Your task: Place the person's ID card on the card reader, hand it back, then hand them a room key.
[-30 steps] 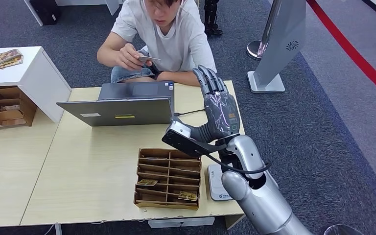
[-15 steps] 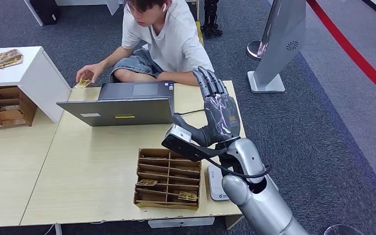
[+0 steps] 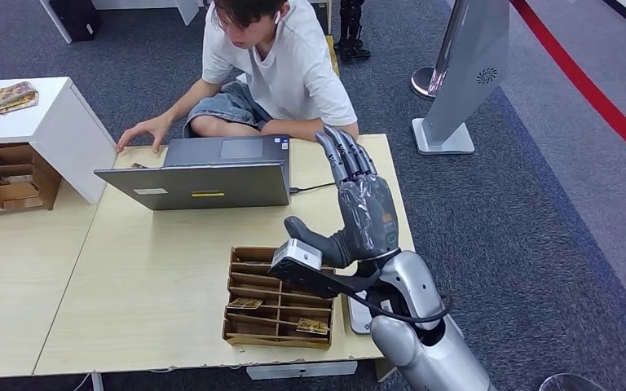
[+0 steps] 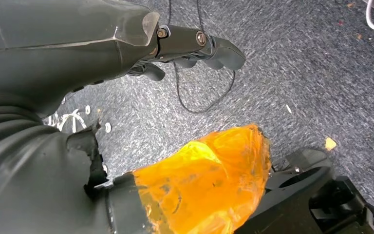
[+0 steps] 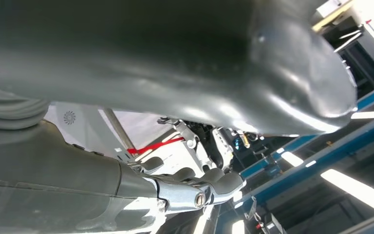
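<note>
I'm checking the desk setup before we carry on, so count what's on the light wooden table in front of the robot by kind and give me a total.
Laptops: 1, the grey laptop, lid open.
Cardboard card trays: 1, the tray of slots near the front edge.
Card readers: 1, the white card reader, partly hidden by the right hand.
Total: 3

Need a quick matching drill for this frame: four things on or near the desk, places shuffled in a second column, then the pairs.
Things
1. laptop
2. card tray
3. right hand
4. person's hand

Places
A. raised above the desk's right side, fingers up, holding nothing
B. on the desk's far edge, left of the laptop
C. near edge of the desk, beside the card reader
D. far side of the desk, in front of the person

Pairs: 1-D, 2-C, 3-A, 4-B
</note>
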